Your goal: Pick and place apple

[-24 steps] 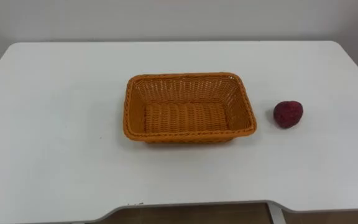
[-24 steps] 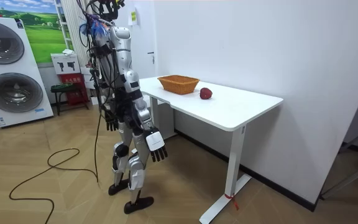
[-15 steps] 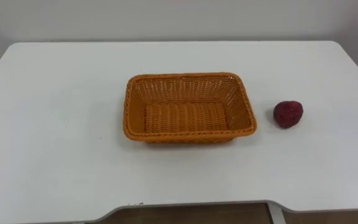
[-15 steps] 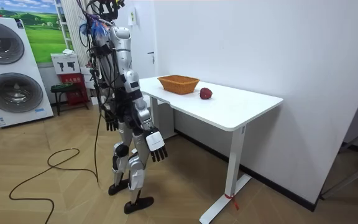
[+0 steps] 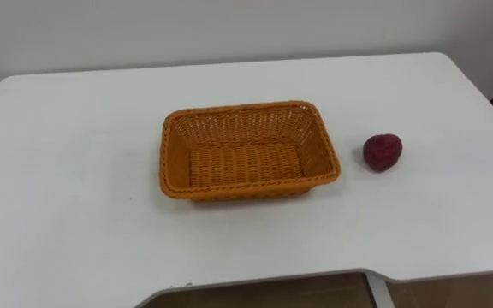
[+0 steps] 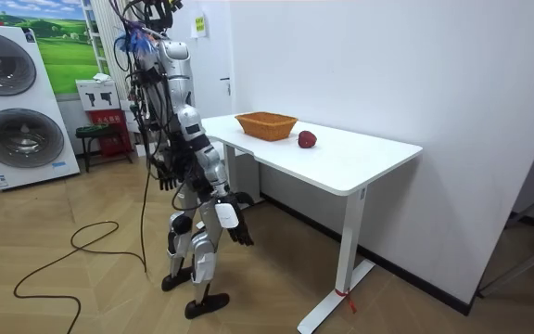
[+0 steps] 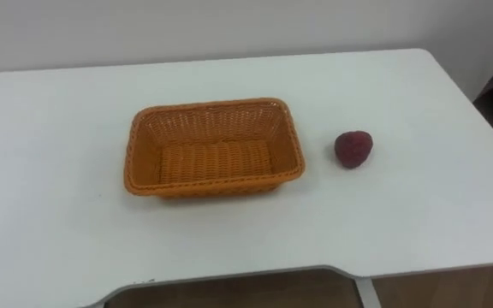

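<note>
Apple (image 5: 383, 151) on bench (image 5: 75, 222), right of basket (image 5: 248, 151), bare bench around. Right hand (image 6: 233, 224) below bench edge, well apart, state unreadable; left hand (image 6: 162, 173) hangs slack.

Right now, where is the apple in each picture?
Left eye view: apple right of middle, just right of the basket.
Right eye view: apple right of middle, right of the basket.
Room view: apple above middle, on the room view's right of the basket.
Shared landmark: the basket.
</note>
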Controlling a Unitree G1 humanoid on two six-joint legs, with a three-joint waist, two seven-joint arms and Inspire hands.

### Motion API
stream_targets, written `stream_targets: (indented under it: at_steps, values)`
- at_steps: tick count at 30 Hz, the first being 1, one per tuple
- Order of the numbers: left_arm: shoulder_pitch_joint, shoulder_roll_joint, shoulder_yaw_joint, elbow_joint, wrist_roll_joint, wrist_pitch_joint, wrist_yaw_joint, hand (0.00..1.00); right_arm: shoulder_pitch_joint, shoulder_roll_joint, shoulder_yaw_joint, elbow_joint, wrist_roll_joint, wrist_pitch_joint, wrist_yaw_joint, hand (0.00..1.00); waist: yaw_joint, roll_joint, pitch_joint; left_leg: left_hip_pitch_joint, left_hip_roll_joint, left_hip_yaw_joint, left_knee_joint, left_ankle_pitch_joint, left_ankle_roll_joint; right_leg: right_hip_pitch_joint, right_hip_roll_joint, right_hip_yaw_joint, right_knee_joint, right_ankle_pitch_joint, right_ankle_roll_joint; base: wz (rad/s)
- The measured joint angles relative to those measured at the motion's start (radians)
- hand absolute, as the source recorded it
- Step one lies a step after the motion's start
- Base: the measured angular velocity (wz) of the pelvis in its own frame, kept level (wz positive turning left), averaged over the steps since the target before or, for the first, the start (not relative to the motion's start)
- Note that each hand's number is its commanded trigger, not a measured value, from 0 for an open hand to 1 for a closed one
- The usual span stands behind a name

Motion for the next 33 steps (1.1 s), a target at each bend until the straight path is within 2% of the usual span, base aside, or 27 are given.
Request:
stream_targets:
  at_steps: [2,3,8,10,14,17,18,22,24,25,27,30,33]
  values:
    - [0.001,0.005,0.023,-0.003,-0.001,-0.01,0.013,0.0,-0.002,-0.009,-0.043,-0.035,0.058,-0.029,-0.037,0.0,-0.003,-0.001,-0.0014,0.0,0.0,0.002,0.0,0.0,0.0,-0.002,0.0,0.0,0.001,0.0,0.0,-0.04]
    - [0.001,0.007,0.026,-0.007,0.0,-0.022,0.018,0.0,-0.003,-0.012,-0.072,-0.067,0.082,-0.041,-0.075,0.0,-0.003,-0.005,-0.0047,-0.002,0.0,0.004,0.0,0.0,0.0,-0.009,-0.001,0.003,0.008,-0.001,0.0,-0.07]
    - [0.004,0.009,0.029,-0.016,-0.001,-0.033,0.033,0.0,-0.02,-0.019,-0.127,-0.182,0.115,-0.078,-0.211,0.0,-0.002,-0.011,-0.0077,-0.008,0.0,0.028,0.005,0.001,0.0,-0.028,-0.002,0.023,0.034,-0.005,-0.002,-0.14]
    - [0.005,0.009,0.035,-0.02,-0.001,-0.042,0.033,0.0,-0.02,-0.019,-0.166,-0.296,0.114,-0.083,-0.295,0.0,-0.005,-0.015,-0.007,-0.008,0.0,0.033,0.005,0.001,0.0,-0.03,-0.002,0.026,0.036,-0.005,-0.002,-0.04]
    - [0.012,0.012,0.034,-0.021,-0.003,-0.051,0.035,0.0,-0.023,-0.039,-0.171,-0.467,0.085,-0.127,-0.404,0.0,-0.003,-0.023,-0.007,-0.005,-0.001,0.041,0.006,0.001,0.0,-0.032,-0.001,0.037,0.034,-0.007,0.0,-0.06]
    - [0.013,0.015,0.031,-0.022,-0.002,-0.066,0.038,0.0,-0.027,-0.059,-0.166,-0.555,0.017,-0.167,-0.476,0.0,0.0,-0.031,-0.007,-0.016,-0.002,0.038,0.007,0.001,0.0,-0.047,-0.001,0.039,0.033,-0.009,0.002,0.03]
    - [0.016,0.016,0.031,-0.027,-0.001,-0.066,0.037,0.0,-0.04,-0.061,-0.167,-0.582,-0.035,-0.169,-0.507,0.0,0.001,-0.036,-0.0053,-0.02,-0.001,0.038,0.007,0.001,0.0,-0.053,0.0,0.039,0.034,-0.009,0.002,0.0]
    - [0.018,0.017,0.012,-0.041,0.002,-0.069,0.038,0.0,-0.043,-0.061,-0.152,-0.712,-0.214,-0.169,-0.598,0.0,0.005,-0.034,-0.0068,-0.042,-0.003,0.04,0.009,0.001,0.001,-0.077,-0.002,0.04,0.051,-0.008,0.001,-0.04]
    - [0.01,0.024,0.001,-0.037,0.004,-0.071,0.039,0.0,-0.046,-0.067,-0.114,-0.787,-0.32,-0.189,-0.645,0.0,0.006,-0.034,-0.0064,-0.053,-0.002,0.039,0.016,0.001,0.001,-0.085,-0.002,0.037,0.059,-0.008,0.001,0.0]
    - [0.01,0.029,-0.015,-0.035,0.005,-0.078,0.039,0.0,-0.047,-0.069,-0.095,-0.817,-0.373,-0.195,-0.659,0.0,0.009,-0.029,-0.0093,-0.053,-0.001,0.039,0.018,0.001,0.001,-0.085,-0.002,0.037,0.06,-0.008,0.001,0.0]
    - [0.01,0.028,-0.03,-0.035,0.025,-0.079,0.038,0.0,-0.048,-0.07,-0.071,-0.865,-0.469,-0.201,-0.671,0.0,0.01,-0.03,-0.0066,-0.052,-0.001,0.039,0.017,0.001,0.001,-0.084,-0.002,0.037,0.06,-0.008,0.001,0.0]
    - [0.01,0.032,-0.051,-0.034,0.026,-0.079,0.036,0.0,-0.057,-0.073,-0.031,-0.909,-0.597,-0.201,-0.658,0.0,0.018,-0.023,-0.0107,-0.05,-0.001,0.039,0.018,0.001,0.001,-0.078,-0.002,0.035,0.052,-0.007,0.0,0.0]
    - [0.011,0.031,-0.077,-0.032,0.026,-0.078,0.035,0.0,-0.073,-0.089,0.013,-0.914,-0.645,-0.198,-0.625,0.0,0.032,-0.021,-0.0091,-0.05,0.0,0.039,0.017,0.001,0.001,-0.078,-0.002,0.034,0.051,-0.006,-0.002,0.0]
